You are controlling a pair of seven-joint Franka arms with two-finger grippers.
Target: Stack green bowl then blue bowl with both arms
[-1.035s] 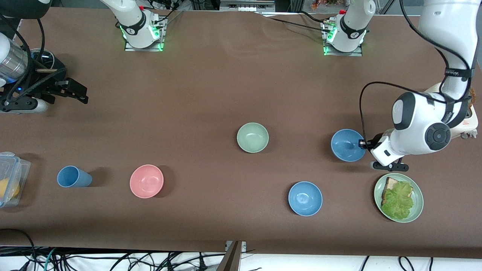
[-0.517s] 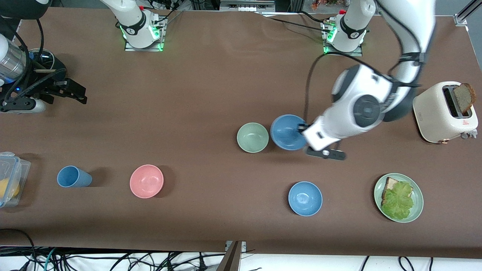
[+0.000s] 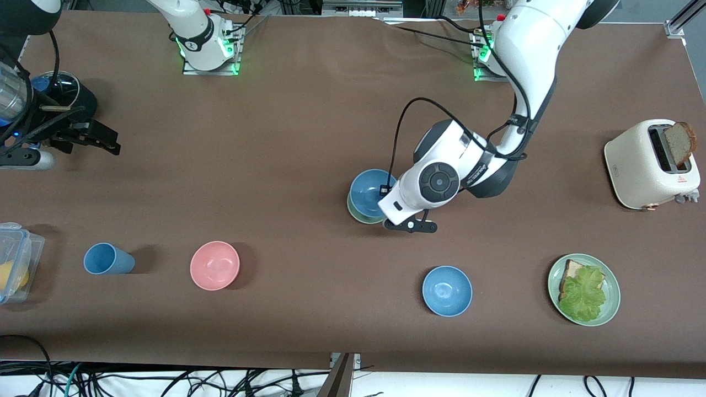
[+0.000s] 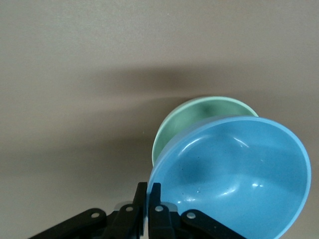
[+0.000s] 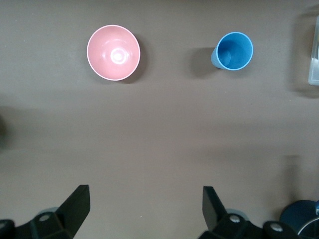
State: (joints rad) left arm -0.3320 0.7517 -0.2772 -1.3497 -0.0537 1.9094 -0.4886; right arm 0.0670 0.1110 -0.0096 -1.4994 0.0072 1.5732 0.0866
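Note:
My left gripper (image 3: 384, 192) is shut on the rim of the dusty blue bowl (image 3: 368, 189) and holds it right over the pale green bowl (image 3: 358, 216) at the table's middle. The blue bowl covers most of the green one. In the left wrist view the fingers (image 4: 148, 191) pinch the blue bowl's (image 4: 234, 179) rim, and the green bowl (image 4: 199, 112) shows beneath it, offset. I cannot tell whether the bowls touch. My right gripper (image 3: 103, 138) is open and empty, waiting over the right arm's end of the table (image 5: 144, 196).
A glossier blue bowl (image 3: 447, 290) and a green plate (image 3: 611, 302) with bread and lettuce lie nearer the front camera. A pink bowl (image 3: 214, 265), blue cup (image 3: 107, 258) and plastic box (image 3: 14, 259) lie toward the right arm's end. A toaster (image 3: 645, 165) stands at the left arm's end.
My left arm has carried the blue bowl from the left arm's end of the table to over the green bowl. The right gripper has barely shifted.

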